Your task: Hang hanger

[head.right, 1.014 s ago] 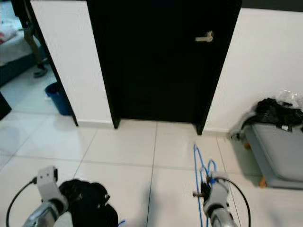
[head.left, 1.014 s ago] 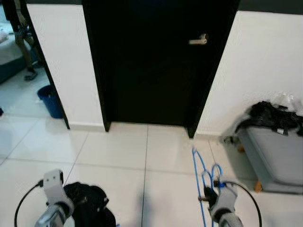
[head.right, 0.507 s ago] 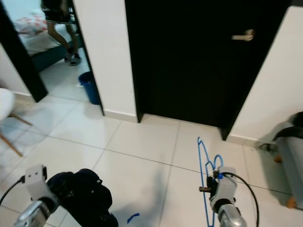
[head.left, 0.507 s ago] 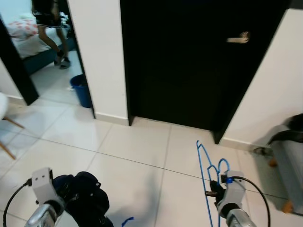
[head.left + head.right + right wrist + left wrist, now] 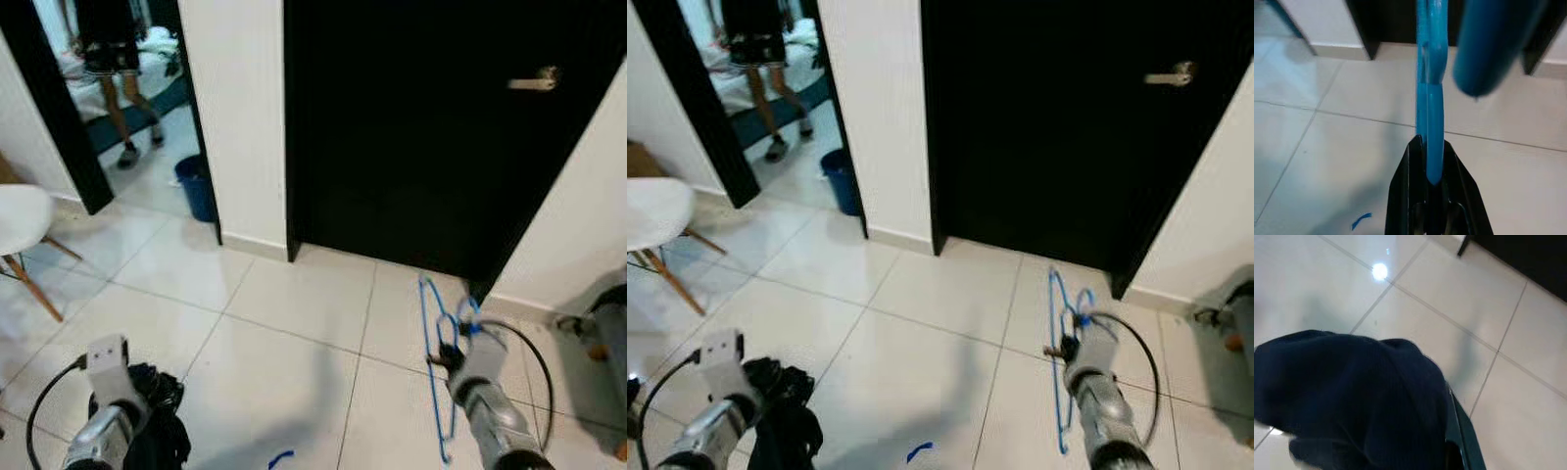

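A thin blue wire hanger hangs upright in front of me over the white tiled floor, below and in front of the black door. My right gripper is shut on its wire, with the blue bar running straight out between the black fingers; the right arm shows at the lower right. A dark navy garment hangs bunched over my left gripper at the lower left, covering most of its fingers. One black finger shows past the cloth.
A shut black door with a silver handle stands ahead. Left of it an open doorway shows a person standing and a blue bin. A white chair is at the left, grey furniture at the right, a blue scrap on the tiles.
The camera has swung left, bringing the doorway, the person and the white chair into view. Both grippers keep their holds; the hanger sits a little higher and farther forward.
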Available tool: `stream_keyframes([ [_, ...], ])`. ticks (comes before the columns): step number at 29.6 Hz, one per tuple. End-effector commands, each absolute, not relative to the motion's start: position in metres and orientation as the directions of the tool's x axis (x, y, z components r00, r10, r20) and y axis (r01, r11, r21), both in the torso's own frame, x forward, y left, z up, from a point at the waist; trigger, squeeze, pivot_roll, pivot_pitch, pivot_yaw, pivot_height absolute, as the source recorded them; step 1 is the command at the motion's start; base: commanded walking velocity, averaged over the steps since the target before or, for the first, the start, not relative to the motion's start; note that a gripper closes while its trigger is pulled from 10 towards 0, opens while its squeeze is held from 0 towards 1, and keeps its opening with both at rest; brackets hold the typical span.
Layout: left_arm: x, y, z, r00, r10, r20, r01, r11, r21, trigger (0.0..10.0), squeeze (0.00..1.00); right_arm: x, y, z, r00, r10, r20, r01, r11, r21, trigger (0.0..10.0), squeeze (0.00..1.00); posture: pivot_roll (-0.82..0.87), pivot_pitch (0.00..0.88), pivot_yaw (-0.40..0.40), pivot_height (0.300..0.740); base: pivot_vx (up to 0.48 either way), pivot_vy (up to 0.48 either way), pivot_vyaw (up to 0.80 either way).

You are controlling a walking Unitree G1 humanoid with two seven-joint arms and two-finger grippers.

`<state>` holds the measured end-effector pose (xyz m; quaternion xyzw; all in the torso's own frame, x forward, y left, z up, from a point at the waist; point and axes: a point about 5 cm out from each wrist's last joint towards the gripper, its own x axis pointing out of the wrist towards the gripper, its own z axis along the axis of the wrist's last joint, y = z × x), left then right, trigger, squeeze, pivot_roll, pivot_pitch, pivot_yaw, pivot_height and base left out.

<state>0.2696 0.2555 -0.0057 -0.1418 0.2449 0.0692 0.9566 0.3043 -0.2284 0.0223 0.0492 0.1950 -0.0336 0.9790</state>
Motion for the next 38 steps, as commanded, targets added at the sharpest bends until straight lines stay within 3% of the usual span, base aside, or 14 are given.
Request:
stream_keyframes([
  [1,0.268,0.253,-0.009,0.851,0.063,-0.521,-0.211,0.950,-0.229,10.0,0.00,0.299,-0.226,0.012,0.893,-0.064,-0.446,0.112,0.990,0.083,10.0,0.00,0.03,0.000,0.019,0.740,0.000,0.000,0.00],
  [13,0.289,0.240,0.003,0.857,0.068,-0.512,-0.206,0.954,-0.218,10.0,0.00,0.303,-0.239,0.018,0.873,-0.106,-0.475,0.158,0.985,0.071,10.0,0.00,0.04,0.000,0.007,0.740,0.000,0.000,0.00],
  [27,0.287,0.248,0.003,0.850,0.109,-0.516,-0.264,0.935,-0.238,10.0,0.00,0.304,-0.235,0.016,0.869,-0.119,-0.480,0.171,0.983,0.068,10.0,0.00,0.06,0.000,0.004,0.740,0.000,0.000,0.00],
  [32,0.280,0.258,0.000,0.838,0.148,-0.525,-0.323,0.910,-0.259,10.0,0.00,0.273,-0.245,-0.007,0.862,-0.129,-0.491,0.188,0.979,0.073,10.0,0.00,0.08,0.000,-0.011,0.740,0.000,0.000,0.00],
  [38,0.276,0.264,-0.001,0.842,0.139,-0.521,-0.306,0.919,-0.248,10.0,0.00,0.263,-0.244,-0.014,0.863,-0.130,-0.489,0.193,0.978,0.080,10.0,0.00,0.07,0.000,0.011,0.740,0.000,0.000,0.00],
])
